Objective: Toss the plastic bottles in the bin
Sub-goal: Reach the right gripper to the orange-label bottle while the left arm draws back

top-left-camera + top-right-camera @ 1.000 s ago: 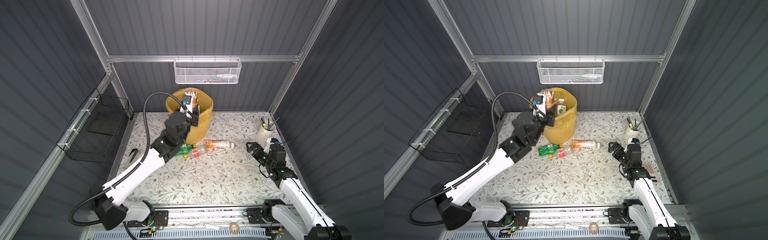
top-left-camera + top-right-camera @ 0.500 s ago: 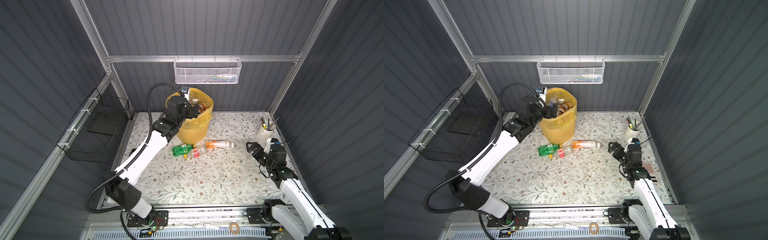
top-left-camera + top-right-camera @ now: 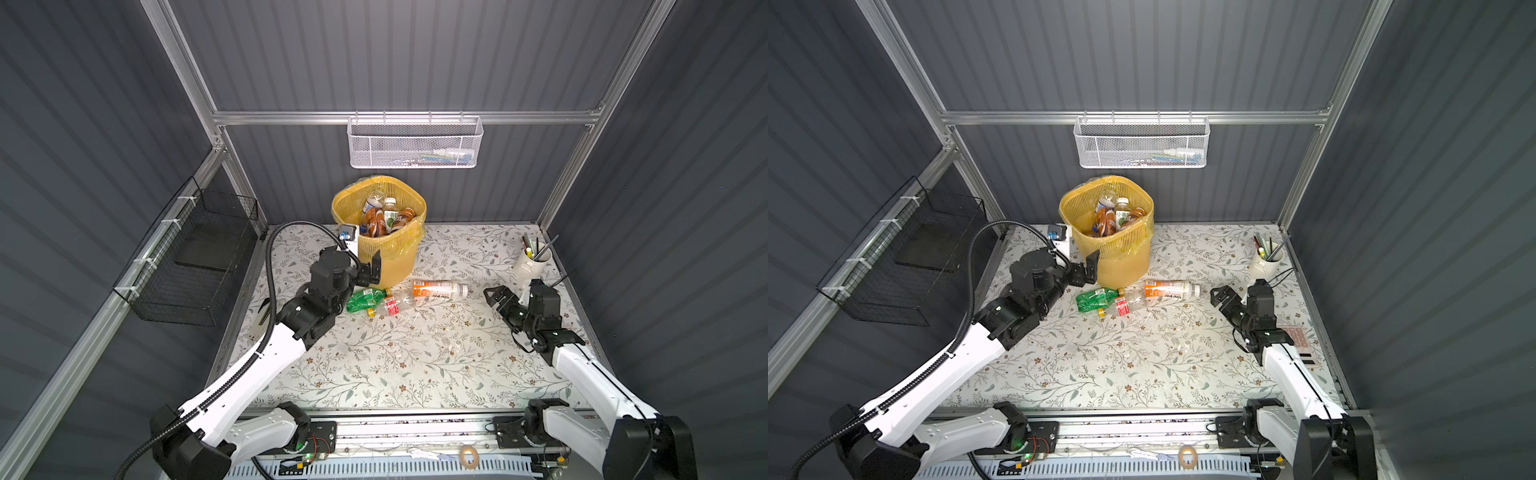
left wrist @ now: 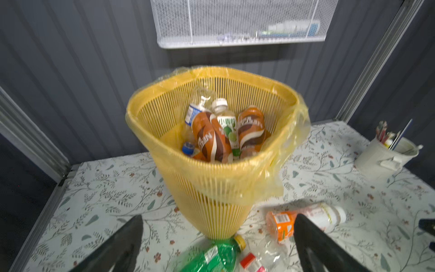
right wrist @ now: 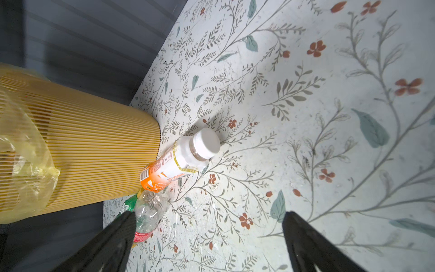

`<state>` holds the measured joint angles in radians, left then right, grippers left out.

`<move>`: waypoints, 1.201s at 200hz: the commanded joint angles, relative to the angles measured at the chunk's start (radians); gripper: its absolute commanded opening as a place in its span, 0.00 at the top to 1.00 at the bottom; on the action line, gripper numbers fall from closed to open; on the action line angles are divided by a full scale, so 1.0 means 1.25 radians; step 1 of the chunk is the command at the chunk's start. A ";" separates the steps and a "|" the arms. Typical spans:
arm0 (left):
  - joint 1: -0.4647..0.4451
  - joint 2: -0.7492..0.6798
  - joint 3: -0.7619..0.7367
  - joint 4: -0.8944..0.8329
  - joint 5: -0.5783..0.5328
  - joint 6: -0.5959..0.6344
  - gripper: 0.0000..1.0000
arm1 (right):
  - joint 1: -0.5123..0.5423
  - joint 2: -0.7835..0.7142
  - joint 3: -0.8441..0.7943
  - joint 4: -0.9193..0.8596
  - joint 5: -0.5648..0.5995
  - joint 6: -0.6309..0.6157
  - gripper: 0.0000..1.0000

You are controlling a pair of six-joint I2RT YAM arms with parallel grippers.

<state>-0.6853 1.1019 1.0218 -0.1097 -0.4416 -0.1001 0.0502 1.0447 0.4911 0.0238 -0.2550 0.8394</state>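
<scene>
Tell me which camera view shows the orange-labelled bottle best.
The right wrist view: the orange-labelled bottle lies close and sharp, from white cap to orange label. Both top views show it whole but small and far. The left wrist view blurs it, with a gripper finger crossing it.

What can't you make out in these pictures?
- Bin, left wrist view: the top bottles hide whatever lies beneath them, so no count is possible.
- Mesh basket, both top views: contents too small; blurred in the left wrist view.
- Green bottle, right wrist view: mostly hidden behind the clear bottle.
</scene>
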 commanded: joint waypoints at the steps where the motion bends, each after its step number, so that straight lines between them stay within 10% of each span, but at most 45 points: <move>1: -0.036 -0.060 -0.059 0.021 -0.110 -0.048 0.00 | 0.021 0.032 0.028 0.028 -0.009 0.029 0.01; 240: -0.063 -0.006 -0.258 -0.040 -0.089 -0.186 0.01 | 0.273 0.497 0.380 -0.065 0.091 0.511 0.01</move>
<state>-0.7589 1.1378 0.7185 -0.1455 -0.5247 -0.3119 0.3813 1.6024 0.9157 0.0074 -0.1307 1.4132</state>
